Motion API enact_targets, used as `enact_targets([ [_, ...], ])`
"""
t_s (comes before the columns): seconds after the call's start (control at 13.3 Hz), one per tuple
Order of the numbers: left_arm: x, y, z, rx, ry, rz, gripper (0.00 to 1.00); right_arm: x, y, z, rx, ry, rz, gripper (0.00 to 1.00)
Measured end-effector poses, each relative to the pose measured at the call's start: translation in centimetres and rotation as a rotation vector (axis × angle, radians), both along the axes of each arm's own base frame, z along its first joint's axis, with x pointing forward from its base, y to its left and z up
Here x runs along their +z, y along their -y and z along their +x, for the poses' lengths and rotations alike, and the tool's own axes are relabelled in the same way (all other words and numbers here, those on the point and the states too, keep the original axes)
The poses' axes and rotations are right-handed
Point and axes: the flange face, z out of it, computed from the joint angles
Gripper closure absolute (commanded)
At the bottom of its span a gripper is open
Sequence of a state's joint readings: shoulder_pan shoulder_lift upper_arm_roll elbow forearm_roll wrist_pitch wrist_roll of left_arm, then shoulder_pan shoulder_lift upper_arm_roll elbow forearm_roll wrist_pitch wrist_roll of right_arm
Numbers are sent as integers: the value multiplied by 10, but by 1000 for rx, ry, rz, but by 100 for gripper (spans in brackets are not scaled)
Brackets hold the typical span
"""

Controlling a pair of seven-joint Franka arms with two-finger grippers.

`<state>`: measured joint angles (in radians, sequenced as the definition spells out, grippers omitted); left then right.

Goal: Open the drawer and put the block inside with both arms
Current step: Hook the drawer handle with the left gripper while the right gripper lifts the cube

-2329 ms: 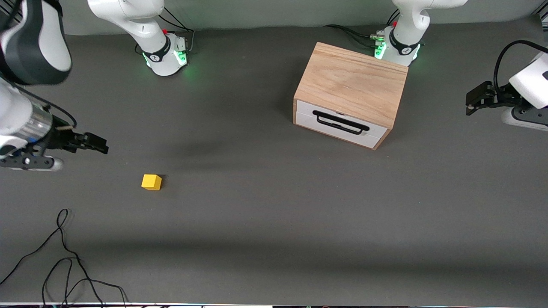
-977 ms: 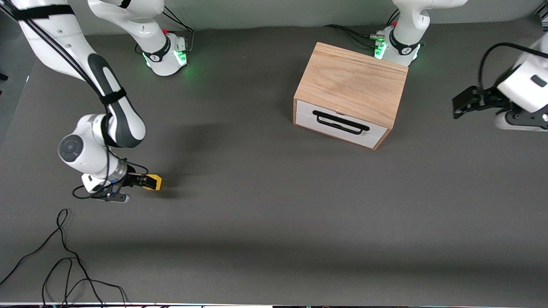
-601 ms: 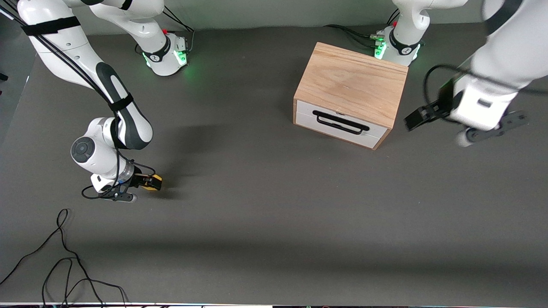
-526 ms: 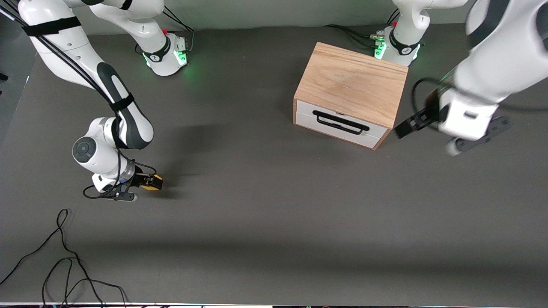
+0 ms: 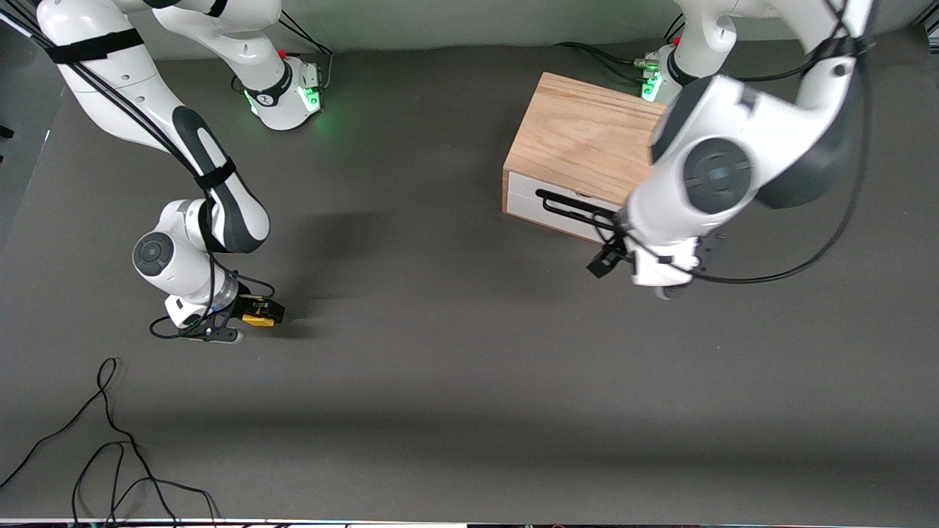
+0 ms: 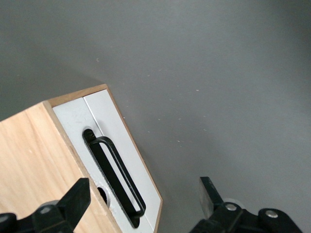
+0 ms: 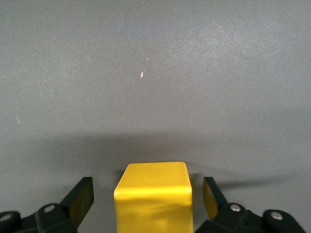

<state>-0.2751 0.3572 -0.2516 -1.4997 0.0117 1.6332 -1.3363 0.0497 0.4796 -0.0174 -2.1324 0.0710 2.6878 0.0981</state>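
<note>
1. Where the front view takes in the whole grey table [image 5: 469,381], the oak box [image 5: 579,143] stands toward the left arm's end, close to that arm's green-lit base, and its drawer [image 5: 546,209] is shut, the white front flush with the box. The left gripper [image 5: 607,258] hangs high over the table just in front of the drawer, by the end of the black wire handle [image 5: 576,209]; the arm's bulky wrist covers part of the box and panel. Toward the right arm's end, well apart from the box and nearer the camera, the block [image 5: 259,320] sits on the table with the right gripper [image 5: 262,314] down around it. A loose black cable [image 5: 110,455] lies near the table's front edge.

2. Seen from the left wrist, the left gripper [image 6: 146,204] has its jaws wide apart and holds nothing. The drawer [image 6: 109,155] and its handle [image 6: 116,177] show between the fingertips [image 6: 77,194] (not touched by either one).

3. Seen from the right wrist, the block [image 7: 153,194] rests on the table between the parted jaws of the right gripper [image 7: 148,194]. Narrow gaps show on both sides, so the fingertips [image 7: 80,196] are not clamped on it.
</note>
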Motion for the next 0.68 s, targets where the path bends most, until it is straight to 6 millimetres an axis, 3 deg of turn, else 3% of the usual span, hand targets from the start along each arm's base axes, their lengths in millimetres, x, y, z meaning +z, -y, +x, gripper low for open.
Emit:
enact_targets([
  [0.23, -60, 31, -27, -77, -75, 142, 0, -1, 0, 1, 0, 10, -1, 4],
  [0.45, -99, 36, -33, -53, -129, 184, 0, -4, 0, 0, -1, 9, -1, 49],
  [0.6, -116, 33, -31, -19, -164, 184, 0, -5, 0, 0, -1, 8, -1, 63],
  [0.68, -125, 32, -30, 4, -193, 166, 0, -5, 0, 0, -1, 8, -1, 64],
])
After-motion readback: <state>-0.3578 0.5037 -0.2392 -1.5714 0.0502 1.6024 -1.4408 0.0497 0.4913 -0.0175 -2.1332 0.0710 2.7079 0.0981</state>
